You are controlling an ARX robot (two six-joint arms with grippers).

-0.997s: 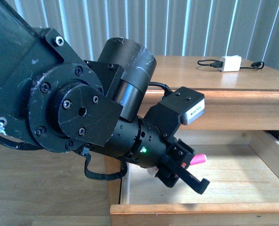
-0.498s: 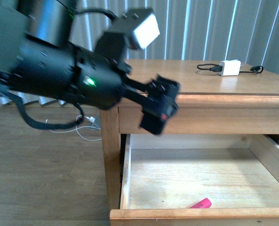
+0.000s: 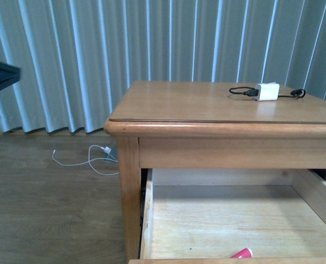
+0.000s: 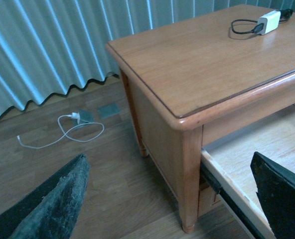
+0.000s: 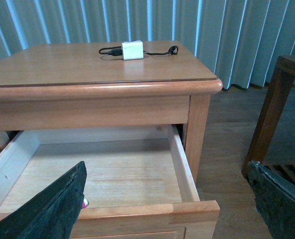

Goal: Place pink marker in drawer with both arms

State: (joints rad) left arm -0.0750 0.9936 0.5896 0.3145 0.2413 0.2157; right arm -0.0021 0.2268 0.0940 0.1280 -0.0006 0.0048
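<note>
A honey-coloured wooden nightstand (image 3: pixel 207 104) stands with its drawer (image 5: pixel 137 211) pulled open. The pink marker (image 3: pixel 242 253) lies on the drawer floor, just behind the front rail. A white charger block (image 3: pixel 267 91) with a black cable sits on the nightstand top, toward its back. Neither arm holds anything. The left gripper (image 4: pixel 168 164) hangs off the nightstand's front corner, fingers spread wide and empty. The right gripper (image 5: pixel 165 172) faces the drawer front, likewise spread and empty. The marker appears delivered. If closing comes next, push the drawer front squarely and evenly, so it slides without jamming and the marker does not roll.
</note>
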